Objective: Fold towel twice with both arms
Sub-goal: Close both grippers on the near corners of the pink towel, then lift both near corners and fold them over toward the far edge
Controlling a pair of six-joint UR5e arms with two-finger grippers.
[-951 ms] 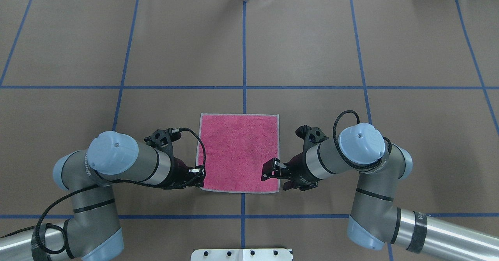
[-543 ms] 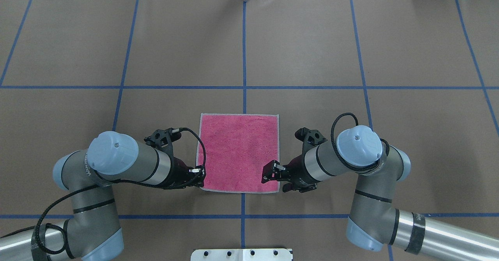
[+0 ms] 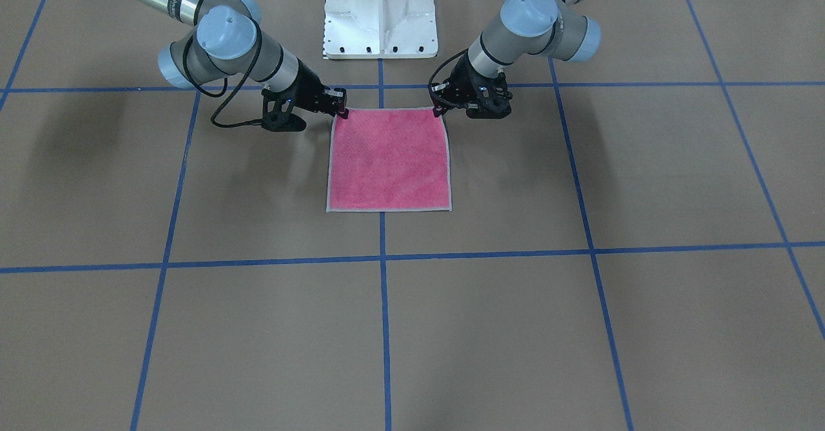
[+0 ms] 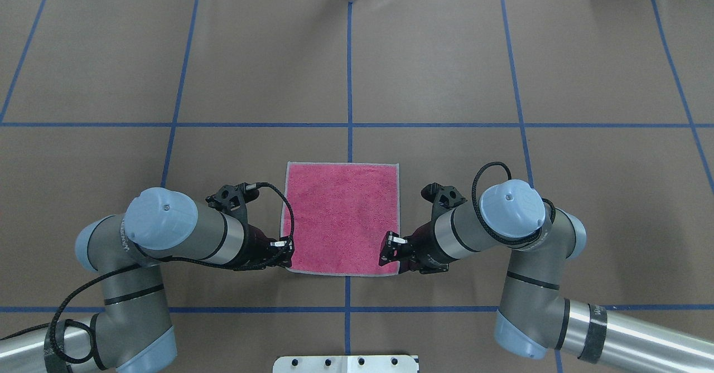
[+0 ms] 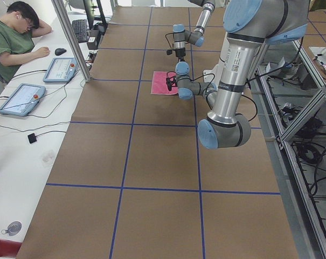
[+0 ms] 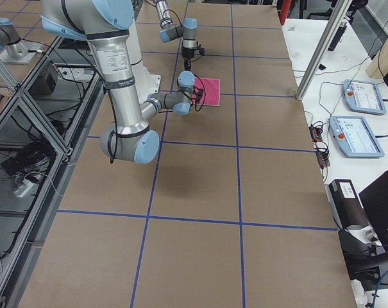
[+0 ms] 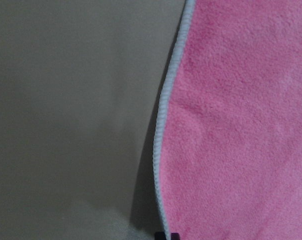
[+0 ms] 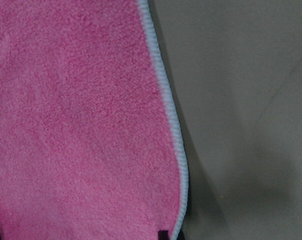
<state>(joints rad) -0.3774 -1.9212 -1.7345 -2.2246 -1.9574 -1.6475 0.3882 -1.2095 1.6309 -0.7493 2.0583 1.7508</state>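
Observation:
The towel [image 4: 341,217] lies flat and pink face up on the brown table, its light grey edging showing all round; it also shows as the towel [image 3: 388,160] from the front. My left gripper [image 4: 285,255] is low at the near left corner, shut on the towel; its wrist view shows the towel [image 7: 230,125] with its edge running down to a fingertip [image 7: 165,235]. My right gripper [image 4: 390,250] is at the near right corner and looks shut on it; the towel [image 8: 76,125] edge is slightly raised there. From the front these are the left gripper [image 3: 441,106] and right gripper [image 3: 341,109].
The white pedestal base [image 3: 380,12] stands just behind the towel, between both arms. Blue tape lines grid the brown table cover [image 4: 502,72]. A seated person [image 5: 12,38] with tablets and cables is at the far side table.
The right gripper has shifted toward the towel's near right corner and its fingers have drawn together. The left arm and the towel have not moved.

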